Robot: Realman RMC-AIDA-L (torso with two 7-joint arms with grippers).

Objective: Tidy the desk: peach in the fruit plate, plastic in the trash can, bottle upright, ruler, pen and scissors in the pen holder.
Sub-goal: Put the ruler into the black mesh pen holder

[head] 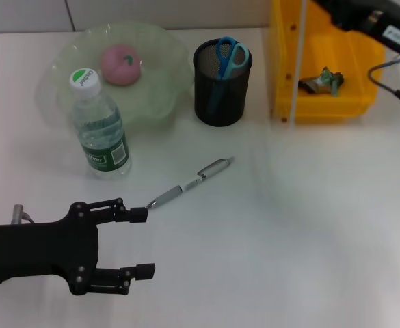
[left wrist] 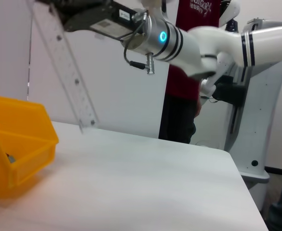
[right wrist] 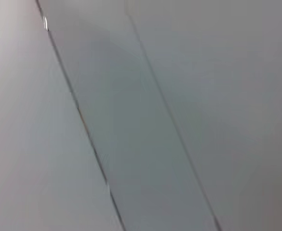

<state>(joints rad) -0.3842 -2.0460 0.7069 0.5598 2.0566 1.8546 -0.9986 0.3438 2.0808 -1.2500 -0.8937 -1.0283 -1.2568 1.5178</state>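
one pen (head: 191, 183) on desk, one upright bottle (head: 100, 128), left tool (head: 142, 243) spread, right tool shut

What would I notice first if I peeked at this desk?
Probably the bright yellow bin at the far right of the desk, with a bit of crumpled plastic inside. Next the pink peach sitting in the pale green fruit plate at the far left, with a water bottle standing upright in front. Close by, the open black left gripper hovers beside a silver pen.
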